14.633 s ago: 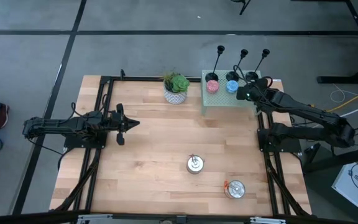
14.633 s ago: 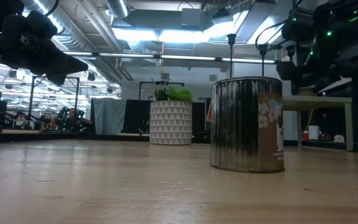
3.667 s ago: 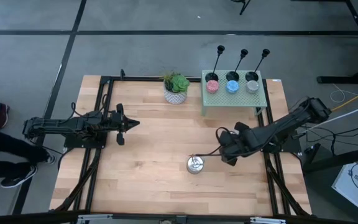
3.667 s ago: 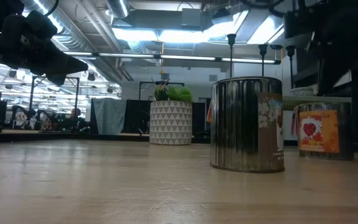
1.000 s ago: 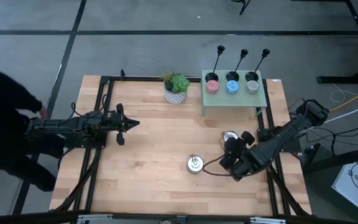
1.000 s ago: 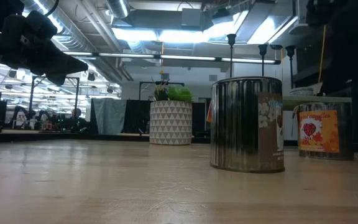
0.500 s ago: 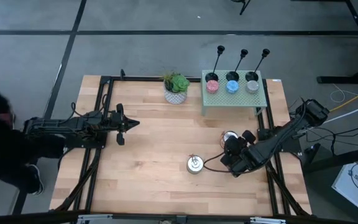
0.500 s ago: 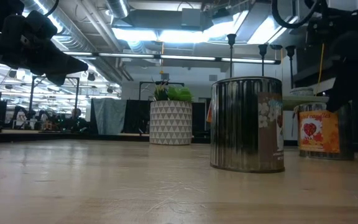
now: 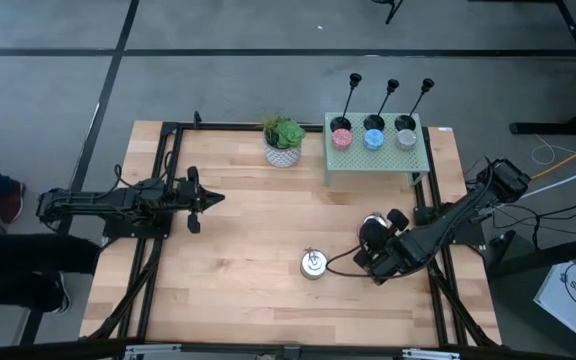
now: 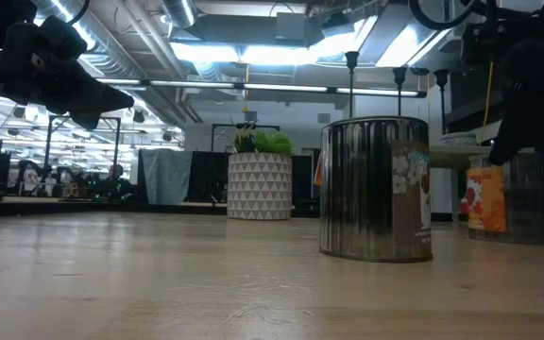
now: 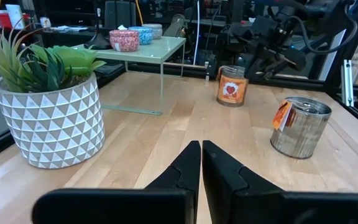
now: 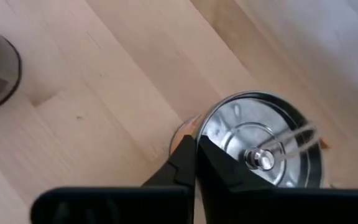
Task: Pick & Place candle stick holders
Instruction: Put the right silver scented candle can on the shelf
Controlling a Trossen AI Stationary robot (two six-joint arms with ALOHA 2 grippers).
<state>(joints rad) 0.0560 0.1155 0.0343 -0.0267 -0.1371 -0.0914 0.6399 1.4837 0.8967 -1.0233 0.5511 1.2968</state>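
Nearest me, a silver tin [image 9: 314, 264] sits alone on the wooden desk [image 9: 248, 250]. Just beyond, the right pincer [image 9: 370, 243] is pinched shut on the rim of a second tin [image 12: 260, 146]. The left pincer [image 9: 212, 198] waits closed near the desk's left side. Farthest back, the three black candle stick holders [image 9: 373, 123] stand in a row on a green stand [image 9: 368, 160], beside a potted plant [image 9: 284, 141].
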